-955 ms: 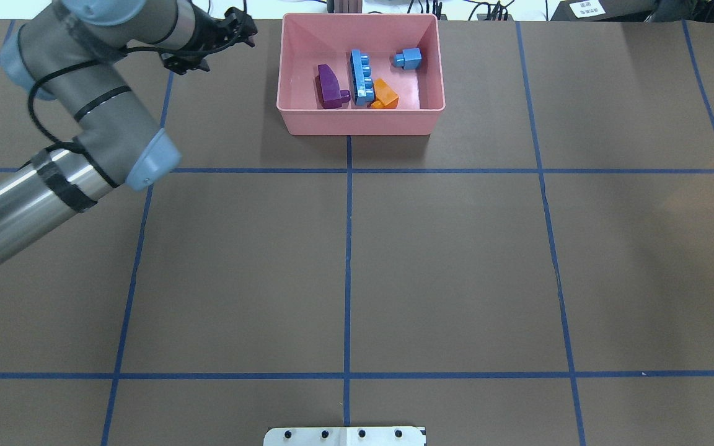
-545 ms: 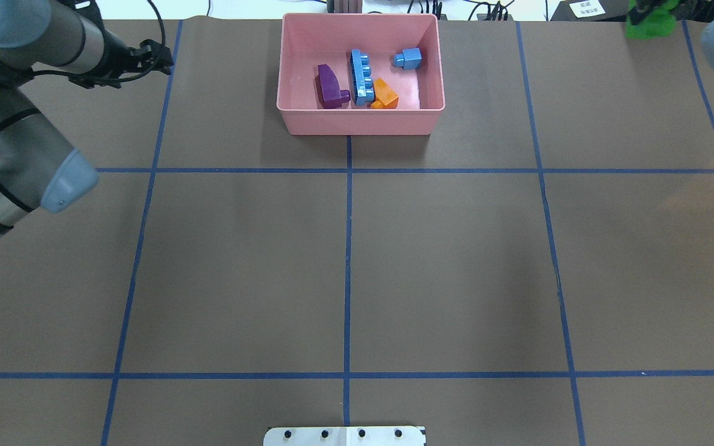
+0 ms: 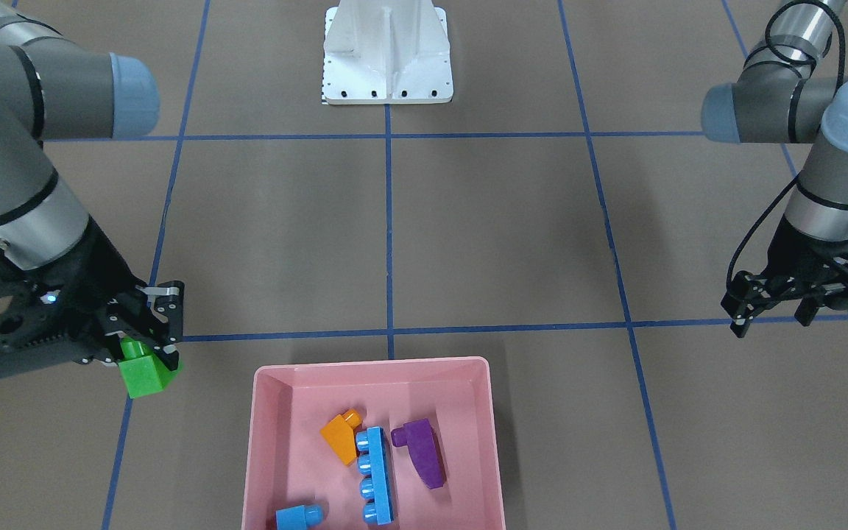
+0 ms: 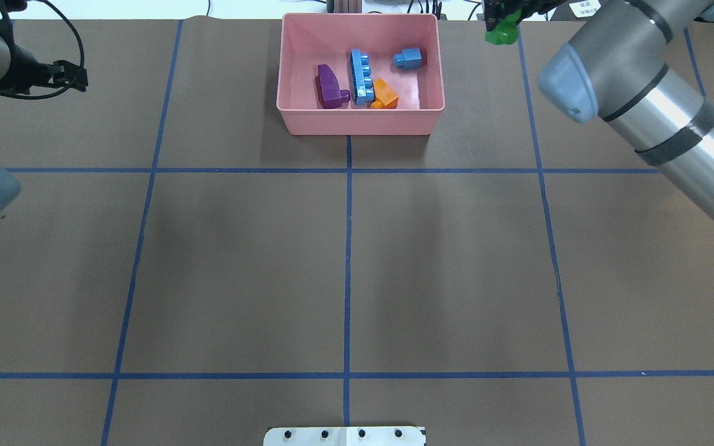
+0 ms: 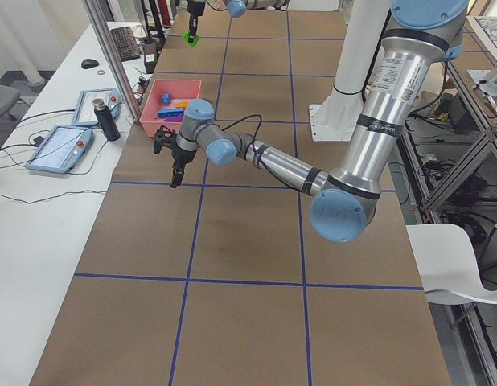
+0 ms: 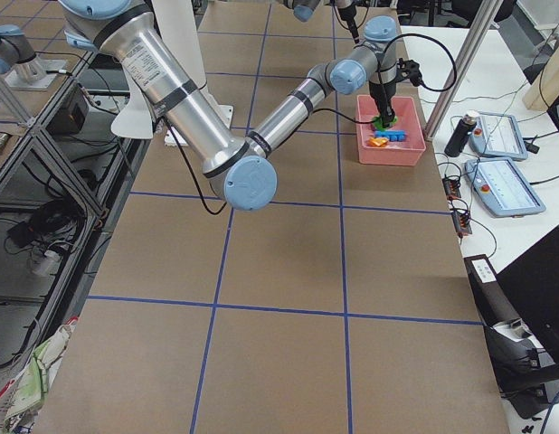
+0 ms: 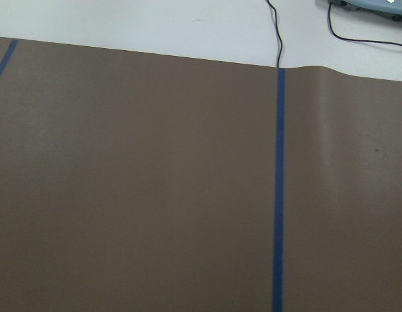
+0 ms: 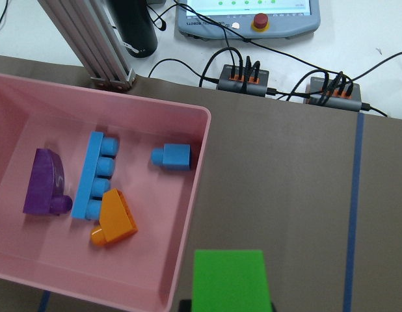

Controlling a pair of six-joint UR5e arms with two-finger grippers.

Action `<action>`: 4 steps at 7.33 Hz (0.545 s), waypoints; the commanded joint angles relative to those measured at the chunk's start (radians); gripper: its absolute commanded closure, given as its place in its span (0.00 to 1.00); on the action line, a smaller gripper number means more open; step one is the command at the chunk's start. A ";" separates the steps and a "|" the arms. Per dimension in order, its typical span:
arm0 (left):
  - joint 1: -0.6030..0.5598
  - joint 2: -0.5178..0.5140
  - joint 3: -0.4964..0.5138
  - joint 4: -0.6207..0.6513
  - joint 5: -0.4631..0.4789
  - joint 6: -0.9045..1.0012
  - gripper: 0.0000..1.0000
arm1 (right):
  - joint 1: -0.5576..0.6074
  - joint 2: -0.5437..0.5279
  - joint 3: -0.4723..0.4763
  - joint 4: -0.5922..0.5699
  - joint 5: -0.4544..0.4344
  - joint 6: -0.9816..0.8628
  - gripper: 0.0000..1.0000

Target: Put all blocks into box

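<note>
Four blocks point(image 8: 97, 175) inside box point(image 8: 191, 208) | fifth, green block point(image 8: 228, 279), clenched in right claw point(image 3: 150, 352) over counter point(image 4: 344, 248), just beside box | box lies to claw's left, robot's own | left claw point(image 3: 771, 313) released, empty, well apart.

No text can be read

A white label point(image 4: 586, 8) at the surface's far edge carries dark print, too small to make out. The pendant screen point(image 8: 250, 6) shows green dots and faint marks, too blurred to read as characters.
</note>
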 commanded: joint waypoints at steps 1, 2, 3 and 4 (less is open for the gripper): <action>-0.045 0.094 -0.034 0.001 0.000 0.146 0.00 | -0.077 0.119 -0.163 0.082 -0.119 0.077 1.00; -0.058 0.125 -0.041 0.001 0.000 0.202 0.00 | -0.098 0.168 -0.244 0.125 -0.130 0.079 1.00; -0.076 0.156 -0.042 0.001 0.001 0.268 0.00 | -0.100 0.173 -0.288 0.186 -0.132 0.090 1.00; -0.104 0.180 -0.047 0.001 0.000 0.315 0.00 | -0.106 0.211 -0.373 0.270 -0.130 0.108 0.94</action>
